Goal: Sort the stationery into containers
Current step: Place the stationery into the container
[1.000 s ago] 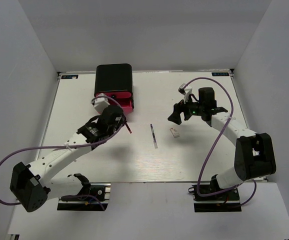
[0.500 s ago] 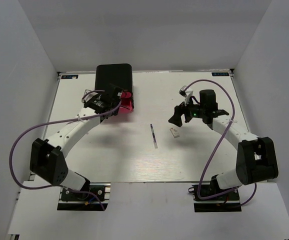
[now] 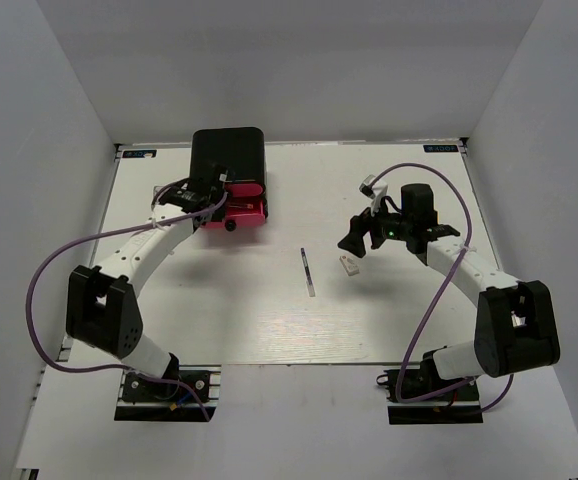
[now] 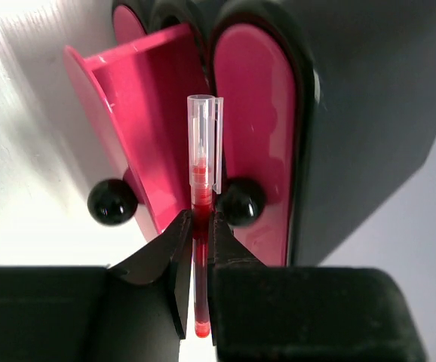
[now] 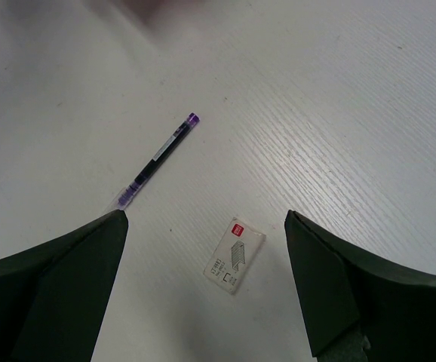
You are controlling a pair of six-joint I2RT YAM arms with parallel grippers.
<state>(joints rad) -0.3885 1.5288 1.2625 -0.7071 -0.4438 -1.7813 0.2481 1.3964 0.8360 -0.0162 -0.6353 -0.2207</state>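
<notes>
My left gripper [image 4: 201, 226] is shut on a thin red pen [image 4: 201, 173], whose clear cap end points at the pink-red drawers [image 4: 252, 113]. One drawer [image 4: 135, 113] stands pulled out beside the pen, and black knobs [image 4: 112, 202] sit on either side of it. In the top view the left gripper [image 3: 212, 192] is at the drawers [image 3: 244, 207] of the black box [image 3: 227, 155]. My right gripper [image 5: 204, 217] is open above a small white block [image 5: 234, 255]; a thin dark pen [image 5: 158, 160] lies to its left. In the top view the right gripper [image 3: 354, 240] hovers by the block [image 3: 349, 265].
The dark pen [image 3: 307, 271] lies on the white table [image 3: 399, 320] near its middle. Grey walls close in the table on three sides. Purple cables loop off both arms. The markers are in view.
My left arm has shifted and turned by the drawers, carrying the red pen. My right gripper has shifted slightly toward the white block.
</notes>
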